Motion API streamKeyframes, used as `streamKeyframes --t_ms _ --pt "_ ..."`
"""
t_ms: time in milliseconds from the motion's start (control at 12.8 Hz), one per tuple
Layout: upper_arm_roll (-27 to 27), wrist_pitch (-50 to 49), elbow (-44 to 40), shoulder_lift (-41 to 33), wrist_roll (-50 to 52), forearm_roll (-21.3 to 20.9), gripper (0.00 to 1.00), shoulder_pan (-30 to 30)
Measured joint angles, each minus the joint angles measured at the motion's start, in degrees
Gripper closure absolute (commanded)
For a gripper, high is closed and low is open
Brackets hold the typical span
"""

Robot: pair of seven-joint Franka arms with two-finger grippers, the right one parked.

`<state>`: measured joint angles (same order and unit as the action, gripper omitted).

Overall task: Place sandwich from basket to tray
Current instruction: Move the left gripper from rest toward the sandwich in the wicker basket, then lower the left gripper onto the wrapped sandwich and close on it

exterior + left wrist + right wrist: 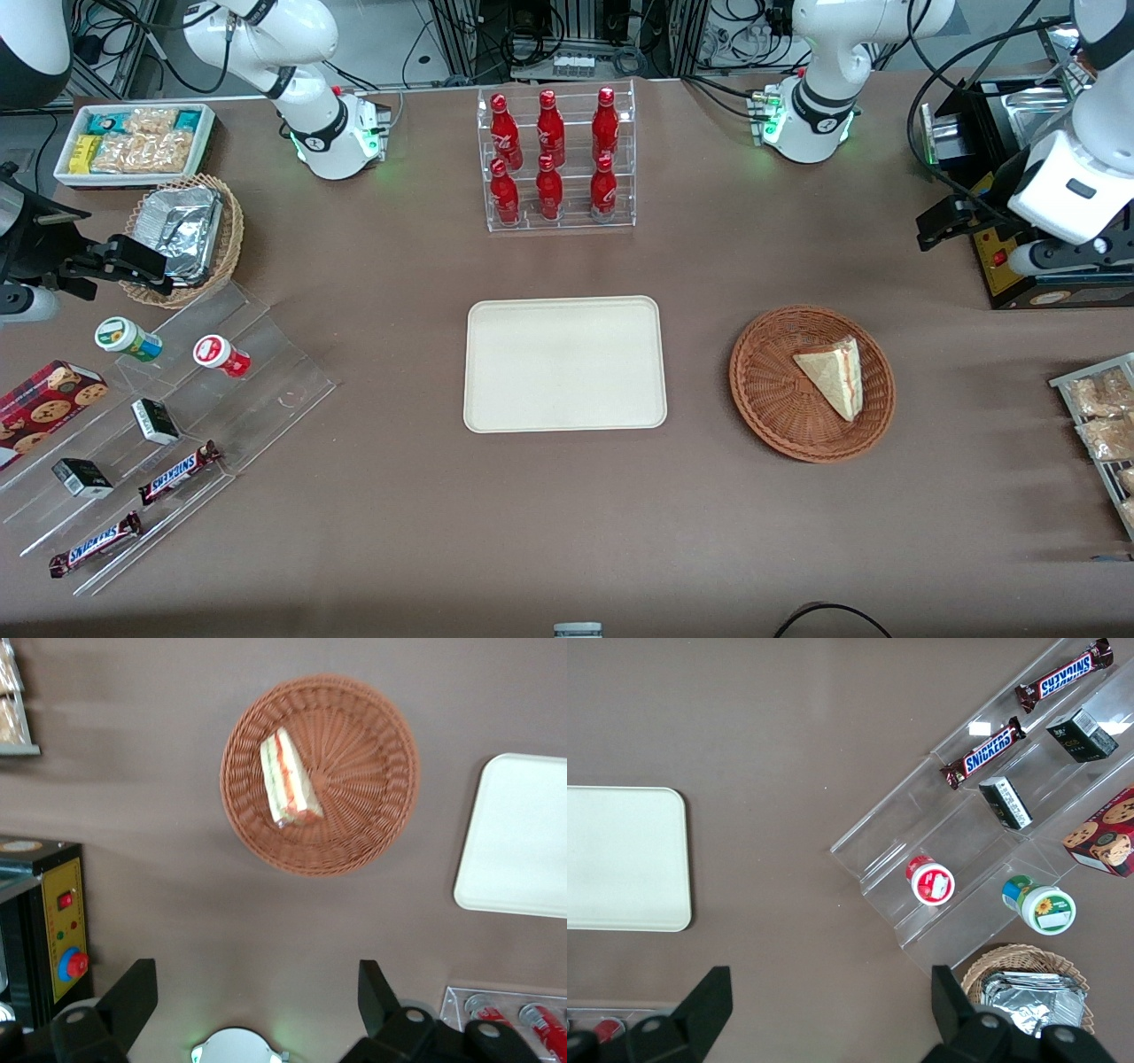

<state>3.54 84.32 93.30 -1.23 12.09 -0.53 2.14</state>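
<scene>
Gripper [252,997] high above table, jaws wide, empty | sandwich [834,377] in basket [780,416], off-centre | tray [565,363] bare | we flag risk: soft wedge may crush or slip.

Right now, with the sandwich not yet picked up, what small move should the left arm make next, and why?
Probably bring the hand down over the sandwich. The sandwich lies in the basket and the tray is bare. The hand is up high near the working arm's end of the table, farther from the front camera than the basket, fingers spread, holding nothing.
</scene>
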Motion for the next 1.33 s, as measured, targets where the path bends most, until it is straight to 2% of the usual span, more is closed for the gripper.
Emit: streamKeyframes --t_ms 312,703,938,1328 --pt "-1.5 9.6 9.5 0.2 0.6 -0.7 0.00 0.0" --pt "-1.6 28.3 22.1 0.8 14.1 -0.7 0.00 0.0" --pt "-1.6 33.2 24.1 3.2 23.0 -0.8 0.00 0.0" --pt "-1.6 37.7 24.2 10.8 30.4 -0.8 0.00 0.0"
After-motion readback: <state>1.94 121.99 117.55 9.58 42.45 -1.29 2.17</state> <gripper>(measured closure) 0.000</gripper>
